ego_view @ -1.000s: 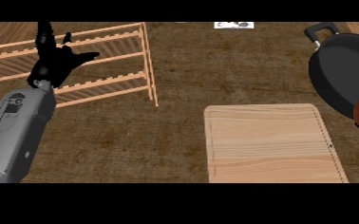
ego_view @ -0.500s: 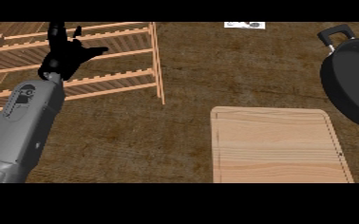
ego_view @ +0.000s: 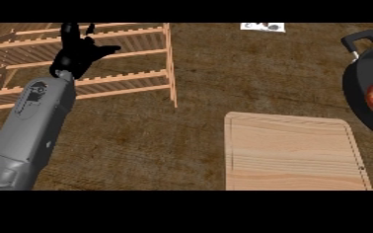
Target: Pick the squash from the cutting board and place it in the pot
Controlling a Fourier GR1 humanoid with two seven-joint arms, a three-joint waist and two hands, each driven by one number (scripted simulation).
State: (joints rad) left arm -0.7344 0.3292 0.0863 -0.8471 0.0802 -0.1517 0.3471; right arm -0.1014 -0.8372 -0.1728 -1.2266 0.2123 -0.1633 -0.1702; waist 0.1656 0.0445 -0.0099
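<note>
Brown, rough-grained counter [ego_view: 138,138] fills the head view, its surface mottled like coarse weave. One pale wooden cutting board [ego_view: 291,153] lies near and to the right, a rectangle with rounded corners and a shallow groove running just inside its edge; its top is bare wood with fine straight grain. One black round pot [ego_view: 357,86] sits at the far right, cut off by the view's edge, with a looped black handle at its far side. A small patch of orange-red, likely the squash [ego_view: 369,97], shows inside the pot at the right edge, too little of it in view to tell its shape. One light wooden slatted rack [ego_view: 124,61] rests far and to the left, its long rails notched along their edges. One grey forearm rises from the near left, and its black left hand [ego_view: 73,57] is over the rack, fingers apart and straight, holding nothing. One small white card [ego_view: 262,27] lies at the far edge.
</note>
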